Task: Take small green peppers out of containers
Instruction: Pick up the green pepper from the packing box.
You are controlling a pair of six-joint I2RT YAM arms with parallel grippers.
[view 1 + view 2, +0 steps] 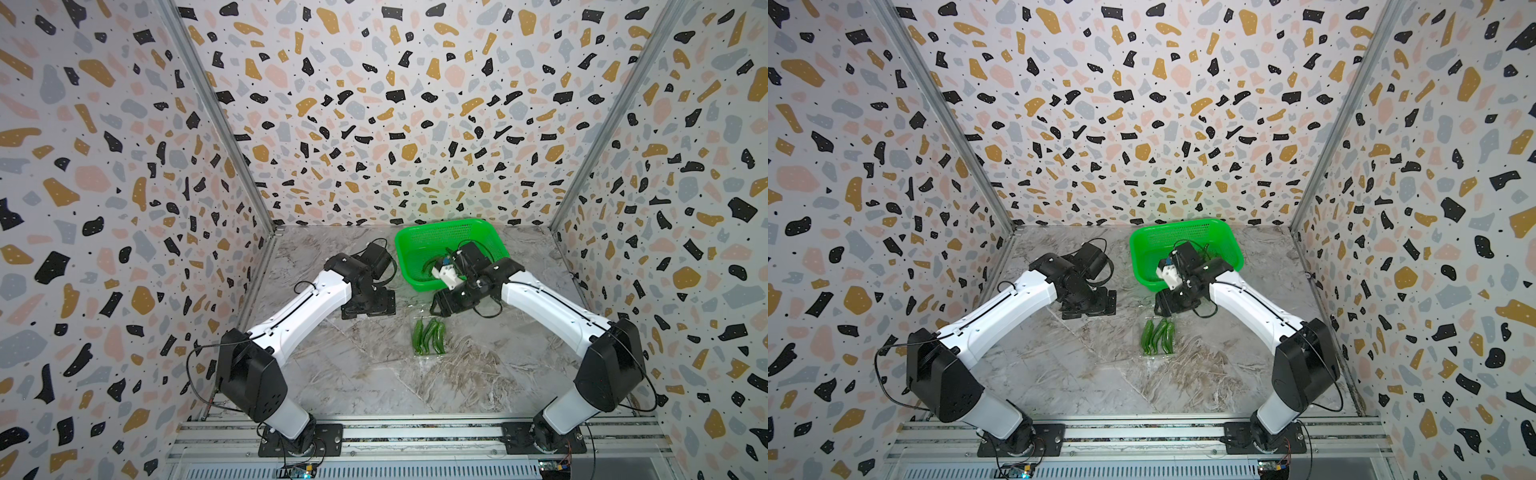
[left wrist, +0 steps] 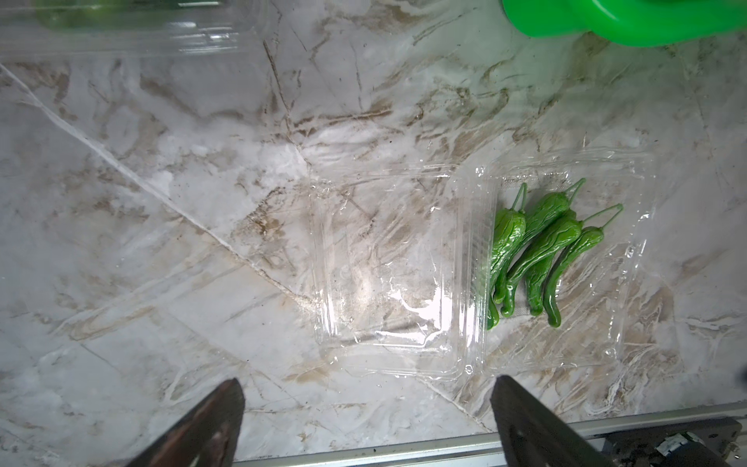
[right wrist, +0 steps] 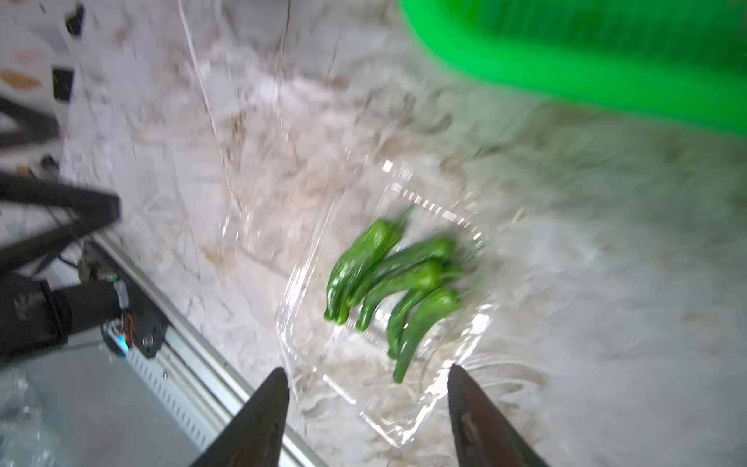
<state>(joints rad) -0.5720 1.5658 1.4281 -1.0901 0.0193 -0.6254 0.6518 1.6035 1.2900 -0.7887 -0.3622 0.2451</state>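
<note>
Several small green peppers (image 1: 429, 337) (image 1: 1158, 337) lie side by side in an open clear container (image 2: 384, 263) in the middle of the table. In the left wrist view the peppers (image 2: 541, 250) rest in the tray half, and the lid half lies flat beside them. My right gripper (image 3: 366, 376) hovers open above the container's far rim, with nothing between its fingers. My left gripper (image 2: 368, 400) is open and empty, apart from the container. A second clear container (image 2: 129, 28), with green showing inside, lies farther off.
A large bright green perforated basket (image 1: 478, 232) (image 1: 1219, 232) stands at the back right, with peppers in it. My right wrist hangs over its front rim. A metal rail (image 1: 415, 428) runs along the table's front edge. Patterned walls close in three sides.
</note>
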